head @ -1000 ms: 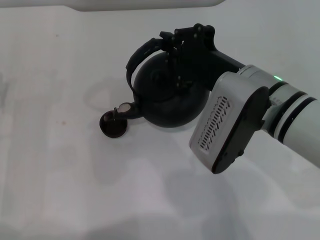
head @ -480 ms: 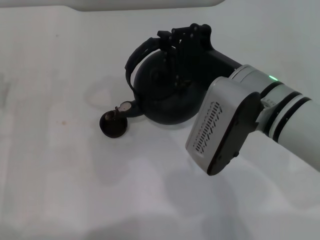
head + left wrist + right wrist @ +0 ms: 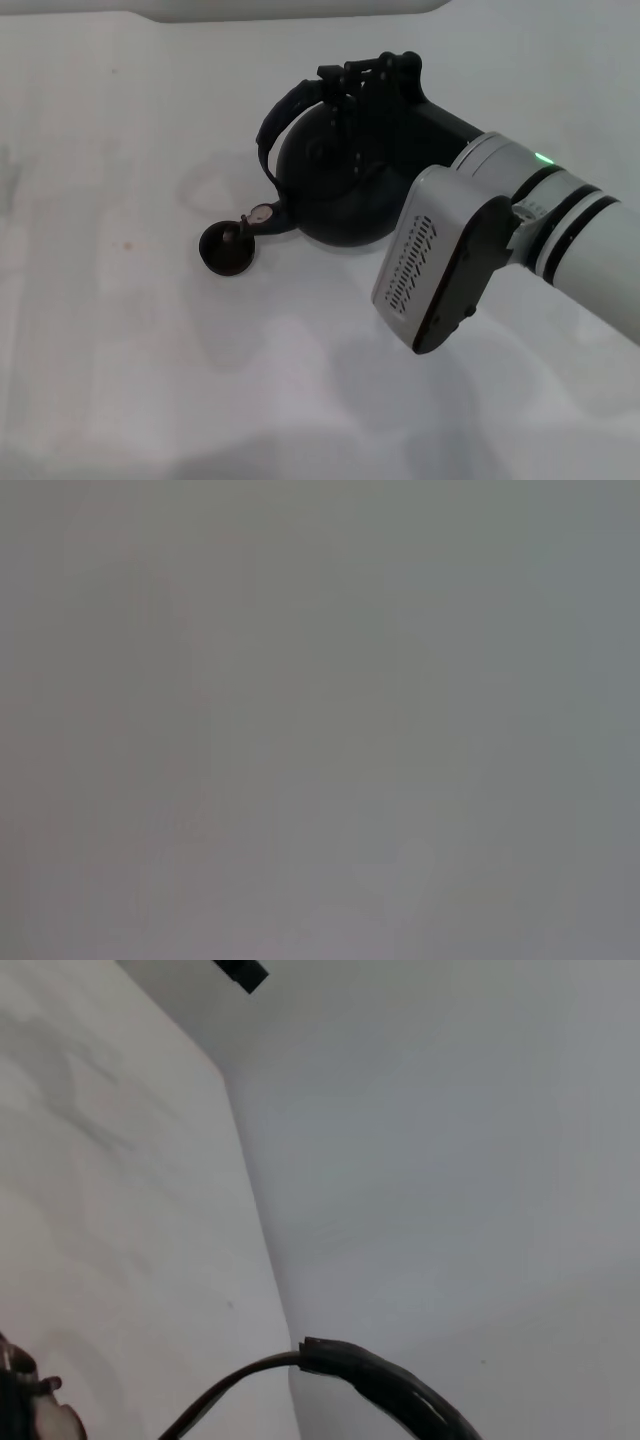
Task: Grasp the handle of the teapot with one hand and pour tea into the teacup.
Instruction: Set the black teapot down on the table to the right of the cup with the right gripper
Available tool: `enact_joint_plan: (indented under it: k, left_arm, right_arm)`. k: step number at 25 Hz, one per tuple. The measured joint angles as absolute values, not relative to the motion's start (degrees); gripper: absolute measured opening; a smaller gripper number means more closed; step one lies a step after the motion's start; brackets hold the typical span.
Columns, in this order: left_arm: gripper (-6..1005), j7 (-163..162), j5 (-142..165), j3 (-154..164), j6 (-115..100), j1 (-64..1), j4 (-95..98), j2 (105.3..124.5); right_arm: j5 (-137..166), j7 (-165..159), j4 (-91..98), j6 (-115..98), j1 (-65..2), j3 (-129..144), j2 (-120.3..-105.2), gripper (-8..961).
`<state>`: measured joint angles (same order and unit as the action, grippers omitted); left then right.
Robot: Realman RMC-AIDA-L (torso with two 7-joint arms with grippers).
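Note:
In the head view my right gripper (image 3: 352, 82) is shut on the thick black arched handle (image 3: 281, 116) of the round matte black teapot (image 3: 335, 185). It holds the teapot tilted, spout toward the left. The spout's pale tip (image 3: 262, 213) hangs just above and to the right of the tiny dark teacup (image 3: 228, 250), which stands on the white table (image 3: 120, 340). In the right wrist view part of the handle (image 3: 400, 1392) and the pale spout tip (image 3: 55, 1425) show at the lower edge. The left gripper is out of view; the left wrist view is plain grey.
The right arm's white and grey wrist housing (image 3: 445, 255) reaches in from the right, well above the table in front of the teapot. A white rim (image 3: 290, 8) runs along the table's far edge.
The teapot's spout tip has drawn slightly right and up, away from the teacup's rim. The right arm has shifted a little. The teacup has not moved.

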<state>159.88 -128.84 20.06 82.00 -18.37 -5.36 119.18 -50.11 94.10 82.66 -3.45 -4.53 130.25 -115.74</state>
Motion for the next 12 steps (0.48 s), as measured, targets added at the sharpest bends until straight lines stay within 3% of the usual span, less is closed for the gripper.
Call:
enact_joint_plan:
  k: [12]
  left_arm:
    - [893,159.9,-128.9,20.0,82.0,-18.5,-5.4,119.18]
  right_arm:
    - [-50.1,97.3,81.3,-5.3,-5.4,131.7,-115.68,105]
